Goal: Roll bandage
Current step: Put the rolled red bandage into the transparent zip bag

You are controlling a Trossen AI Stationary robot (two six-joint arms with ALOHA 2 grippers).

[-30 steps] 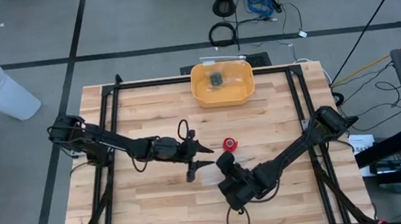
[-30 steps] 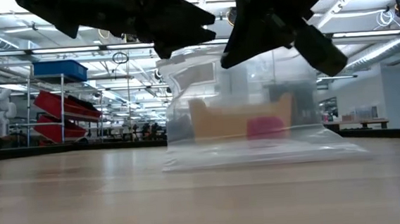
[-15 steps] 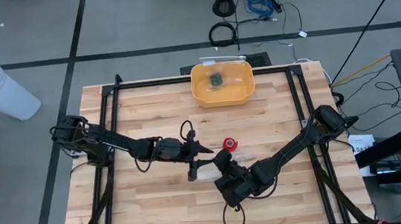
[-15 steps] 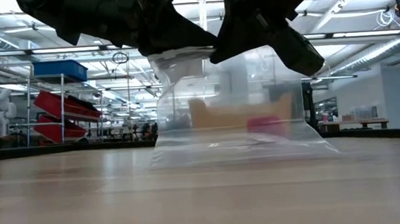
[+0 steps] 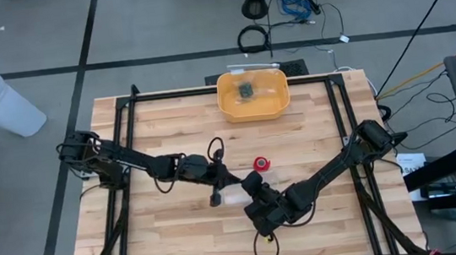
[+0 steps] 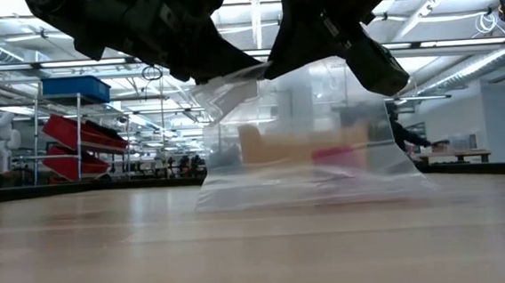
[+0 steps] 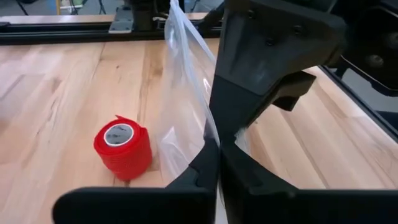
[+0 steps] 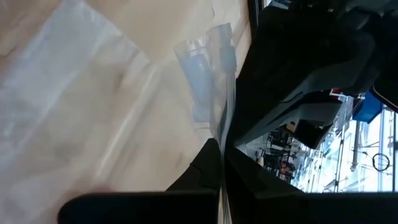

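My left gripper [image 7: 219, 146] is pinched tight on one edge of the clear plastic bag [image 6: 306, 138]. My right gripper [image 8: 222, 146] is pinched tight on the bag's top edge too. I see both grippers meet near the middle of the wooden table [image 5: 172, 244], and the bag hangs down between them with its bottom on the wood. The bandage [image 7: 123, 147] is a small red roll. It stands on end on the table, just beside the bag and outside it. Neither gripper touches it. A yellow bowl [image 5: 253, 95] sits at the far edge of the table, well apart from the roll.
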